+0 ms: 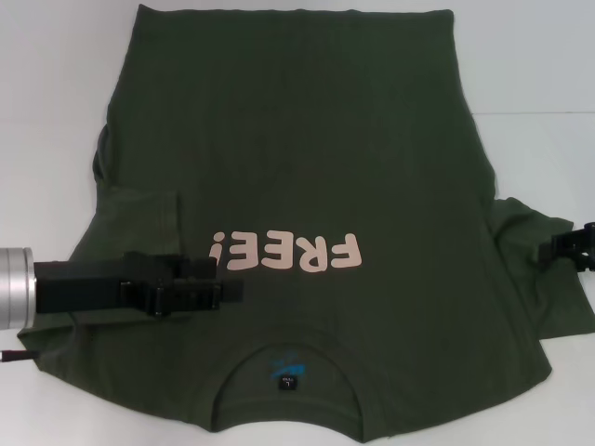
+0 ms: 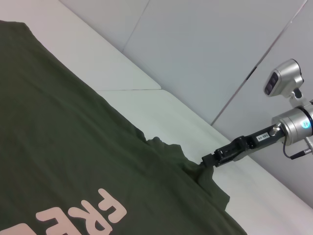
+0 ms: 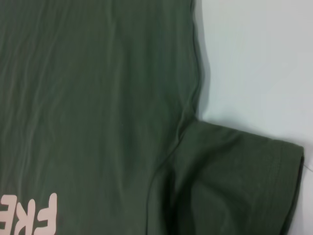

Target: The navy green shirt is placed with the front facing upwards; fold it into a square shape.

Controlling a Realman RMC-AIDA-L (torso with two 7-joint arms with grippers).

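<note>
Presently one navy green shirt (image 1: 307, 167) lies front up on the white worktop (image 1: 56, 93), one pink "FREE!" print (image 1: 284, 253) and one black neck label (image 1: 290, 382) showing. My left end effector (image 1: 218, 279) sits over the folded-in left sleeve; my right end effector (image 1: 558, 246) touches the right sleeve (image 1: 544, 279). The left one is open; whether the right one is open or closed, I cannot tell.

A: Qty?
B: 1 navy green shirt (image 1: 307, 167), 1 neck label (image 1: 289, 382), 1 white table (image 1: 56, 84)
A: Grippers?
B: 2 – left gripper (image 1: 200, 290), right gripper (image 1: 569, 249)
</note>
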